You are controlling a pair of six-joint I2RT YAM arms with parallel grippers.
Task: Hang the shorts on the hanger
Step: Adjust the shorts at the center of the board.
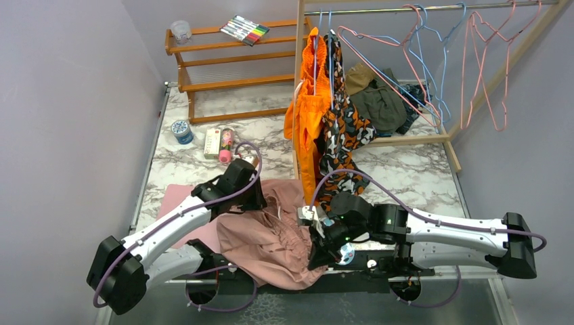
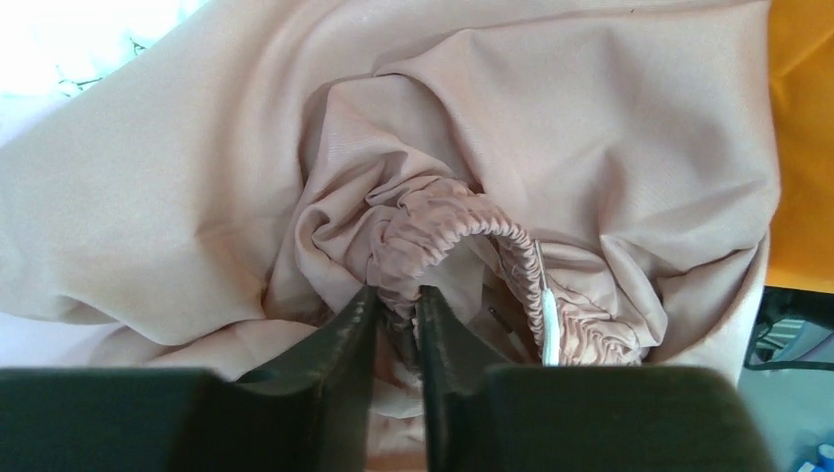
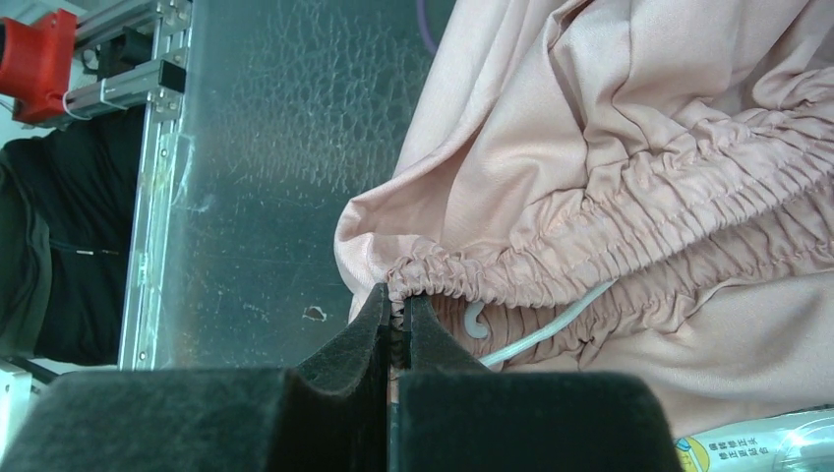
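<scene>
L fingers (image 2: 344,344) nipping shorts (image 2: 590,128) at gathered waistband (image 2: 443,231), R fingers (image 3: 359,339) clamped on waistband's end fold

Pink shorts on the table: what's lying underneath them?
A paler pink sheet pokes out on the left of the shorts, with marble table beyond. Anything else beneath is covered by the fabric.

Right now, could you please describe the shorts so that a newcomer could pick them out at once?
On the marble-patterned table, look at the middle of the near edge. The shorts lie crumpled there, a big dusty-pink heap. Their gathered elastic waistband and white drawstring set them apart from the plain orange garment and the camouflage garment, which both hang from the rail.
</scene>
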